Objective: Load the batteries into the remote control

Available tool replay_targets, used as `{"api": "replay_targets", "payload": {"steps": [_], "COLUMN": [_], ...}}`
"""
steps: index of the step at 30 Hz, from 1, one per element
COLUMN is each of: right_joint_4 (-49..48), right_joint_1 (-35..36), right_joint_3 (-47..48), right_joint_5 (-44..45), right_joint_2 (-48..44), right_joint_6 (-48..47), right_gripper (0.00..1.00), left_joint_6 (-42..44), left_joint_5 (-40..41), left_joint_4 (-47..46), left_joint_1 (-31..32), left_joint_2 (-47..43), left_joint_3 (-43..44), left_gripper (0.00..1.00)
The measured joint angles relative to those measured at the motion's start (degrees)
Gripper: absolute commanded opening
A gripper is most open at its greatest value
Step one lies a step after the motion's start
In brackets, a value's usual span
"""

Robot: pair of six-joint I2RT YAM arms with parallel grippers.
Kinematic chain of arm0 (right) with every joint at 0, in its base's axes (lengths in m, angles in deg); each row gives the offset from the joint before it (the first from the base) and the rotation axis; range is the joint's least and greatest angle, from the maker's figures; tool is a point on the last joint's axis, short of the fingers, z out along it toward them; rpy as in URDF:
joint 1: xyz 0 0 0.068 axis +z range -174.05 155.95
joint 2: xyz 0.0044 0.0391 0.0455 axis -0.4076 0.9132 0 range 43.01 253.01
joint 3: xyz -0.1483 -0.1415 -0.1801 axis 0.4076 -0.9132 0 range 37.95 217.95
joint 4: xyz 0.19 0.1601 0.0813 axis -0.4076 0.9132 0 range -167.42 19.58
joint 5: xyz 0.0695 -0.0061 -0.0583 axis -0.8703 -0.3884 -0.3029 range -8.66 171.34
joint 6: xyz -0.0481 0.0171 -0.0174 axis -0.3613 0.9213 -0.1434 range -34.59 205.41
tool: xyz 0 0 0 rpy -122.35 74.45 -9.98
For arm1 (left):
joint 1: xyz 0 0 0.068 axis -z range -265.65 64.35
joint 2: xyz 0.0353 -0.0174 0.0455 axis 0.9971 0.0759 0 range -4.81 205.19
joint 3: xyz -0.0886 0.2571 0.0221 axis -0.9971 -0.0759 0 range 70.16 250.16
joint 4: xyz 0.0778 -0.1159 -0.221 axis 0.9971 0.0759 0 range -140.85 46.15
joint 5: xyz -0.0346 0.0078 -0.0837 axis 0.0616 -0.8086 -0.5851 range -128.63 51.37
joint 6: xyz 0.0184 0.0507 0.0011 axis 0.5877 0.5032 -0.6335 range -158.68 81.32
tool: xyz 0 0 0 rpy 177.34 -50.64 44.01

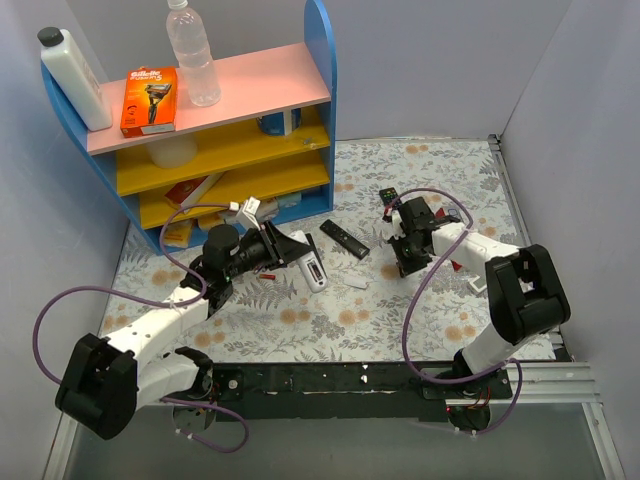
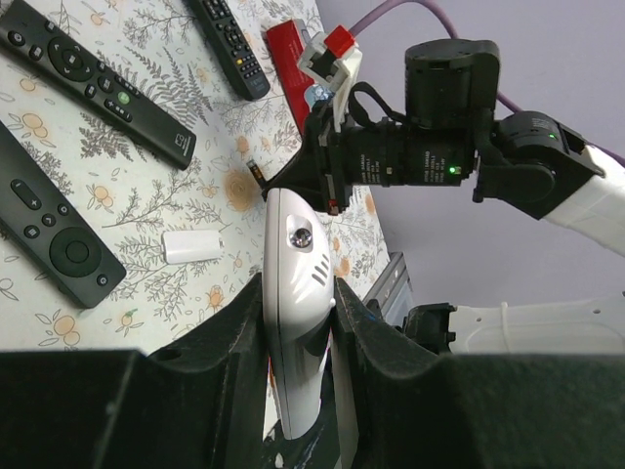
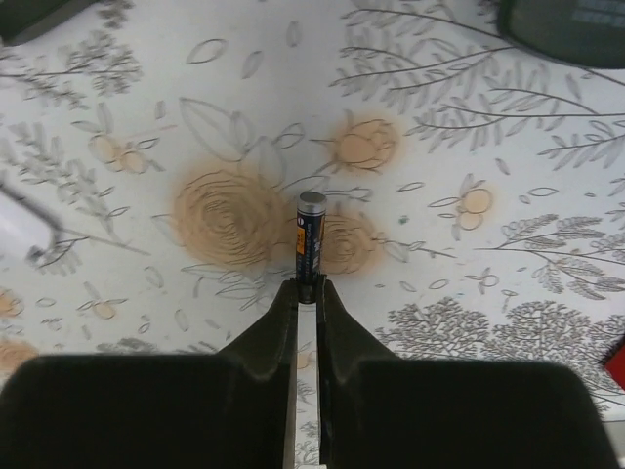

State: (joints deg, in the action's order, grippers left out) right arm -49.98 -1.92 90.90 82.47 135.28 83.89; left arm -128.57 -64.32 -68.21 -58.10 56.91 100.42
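My left gripper (image 1: 293, 248) (image 2: 298, 291) is shut on the rear end of a white remote control (image 1: 314, 270) (image 2: 296, 254), turned on its edge between the fingers. My right gripper (image 1: 403, 262) (image 3: 310, 286) is shut on a finger-thin dark battery with an orange-yellow mark (image 3: 311, 233). The battery sticks out past the fingertips, just above the floral mat. It also shows in the left wrist view (image 2: 256, 174), at the tip of the right gripper and just beyond the white remote's nose. What looks like another battery, a small red one, lies on the mat by my left gripper.
Black remotes lie on the mat (image 1: 343, 238) (image 1: 390, 196) (image 2: 98, 83) (image 2: 54, 230) (image 2: 229, 44). A small white battery cover (image 1: 358, 285) (image 2: 192, 244) lies near them. A red flat item (image 2: 293, 59) is by the right arm. A shelf unit (image 1: 230, 150) stands at the back left.
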Motion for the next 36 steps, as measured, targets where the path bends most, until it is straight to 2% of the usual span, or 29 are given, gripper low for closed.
{"api": "replay_targets", "payload": {"steps": [6,15,20,25,36], "right_joint_4": [4.9,11.6,15.2,19.7,26.7], "right_joint_1": [5.4,20.2,25.9,27.6,27.9], "right_joint_3": [3.5,20.7,27.0,31.4,33.3], "right_joint_5": [-4.9,-11.3,-13.9,-14.4,-14.4], "right_joint_2": [-4.3,-7.4,-7.0,-4.1,-0.2], "right_joint_6": [0.2,4.1,6.9,9.1,12.2], "right_gripper": [0.01,0.01,0.01,0.01,0.01], "left_joint_6": [-2.8,-5.5,-5.4,-5.5,-8.9], "left_joint_5": [-0.2,-0.2,-0.3,-0.4,-0.6], "left_joint_4": [-6.1,-15.7,-19.9,-24.3,-32.5], "left_joint_1": [0.0,0.0,0.0,0.0,0.0], "left_joint_2": [2.3,7.7,9.4,10.6,12.1], "left_joint_3": [-3.5,-5.3,-5.3,-5.4,-7.3], "left_gripper": [0.00,0.00,0.00,0.00,0.00]}}
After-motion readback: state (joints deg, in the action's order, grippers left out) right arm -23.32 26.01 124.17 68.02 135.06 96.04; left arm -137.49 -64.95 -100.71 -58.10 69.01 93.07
